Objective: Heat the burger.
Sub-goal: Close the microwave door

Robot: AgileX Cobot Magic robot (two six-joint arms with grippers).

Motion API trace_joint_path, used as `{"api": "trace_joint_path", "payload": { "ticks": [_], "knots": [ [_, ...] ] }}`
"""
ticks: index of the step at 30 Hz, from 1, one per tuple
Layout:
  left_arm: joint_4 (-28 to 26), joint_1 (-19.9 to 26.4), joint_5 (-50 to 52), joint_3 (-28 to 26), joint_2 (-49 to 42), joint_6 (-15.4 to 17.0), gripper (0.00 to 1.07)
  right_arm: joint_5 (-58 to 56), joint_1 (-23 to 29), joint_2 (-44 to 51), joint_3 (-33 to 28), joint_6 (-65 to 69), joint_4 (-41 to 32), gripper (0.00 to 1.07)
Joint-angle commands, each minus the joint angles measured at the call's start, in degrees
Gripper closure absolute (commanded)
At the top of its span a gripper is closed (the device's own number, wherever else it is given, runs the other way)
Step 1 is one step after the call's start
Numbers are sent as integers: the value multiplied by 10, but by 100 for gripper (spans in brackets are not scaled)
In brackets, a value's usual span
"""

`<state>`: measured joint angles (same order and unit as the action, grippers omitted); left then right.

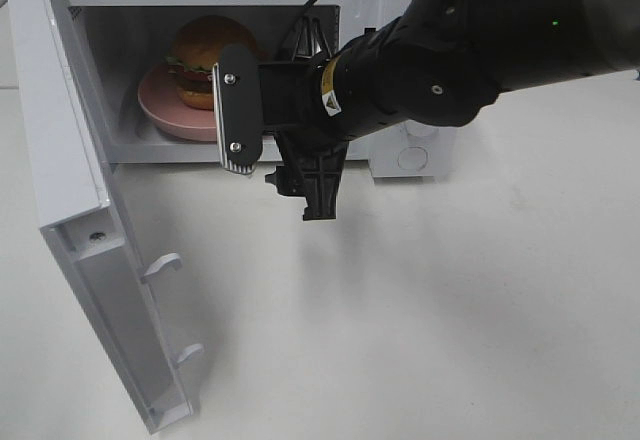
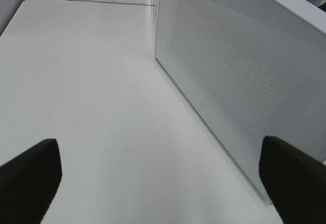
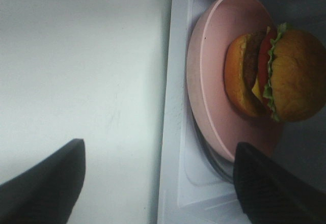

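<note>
The burger (image 1: pixel 205 55) has a golden-brown bun, green lettuce, tomato and cheese. It stands on a round pink plate (image 1: pixel 160 105) inside the open white microwave (image 1: pixel 410 150). The right wrist view shows the burger (image 3: pixel 288 76) on the plate (image 3: pixel 214 56) too. My right gripper (image 1: pixel 262 155) is open and empty, just outside the microwave's opening and pointing in at the plate. Its jaws stand wide apart in the right wrist view (image 3: pixel 158 183). My left gripper (image 2: pixel 163 188) is open and empty, low over the table beside a white dotted panel (image 2: pixel 229 81). It is out of the high view.
The microwave door (image 1: pixel 80 210) is swung wide open to the left, with two latch hooks (image 1: pixel 165 265) on its inner edge. The white table (image 1: pixel 450 310) stretches in front. My right arm (image 1: pixel 480 40) covers the microwave's right half.
</note>
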<state>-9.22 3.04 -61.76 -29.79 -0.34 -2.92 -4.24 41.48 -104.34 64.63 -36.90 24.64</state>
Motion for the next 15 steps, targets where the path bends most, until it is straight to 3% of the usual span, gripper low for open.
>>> {"api": "trace_joint_path", "payload": {
  "ticks": [1,15],
  "knots": [
    [-1,2,4,1,-9,1,9,-25,-1,33,-22,20,3,31],
    [-1,2,4,1,-9,1,9,-119,0,146,-93,215,-53,31]
  ]
}}
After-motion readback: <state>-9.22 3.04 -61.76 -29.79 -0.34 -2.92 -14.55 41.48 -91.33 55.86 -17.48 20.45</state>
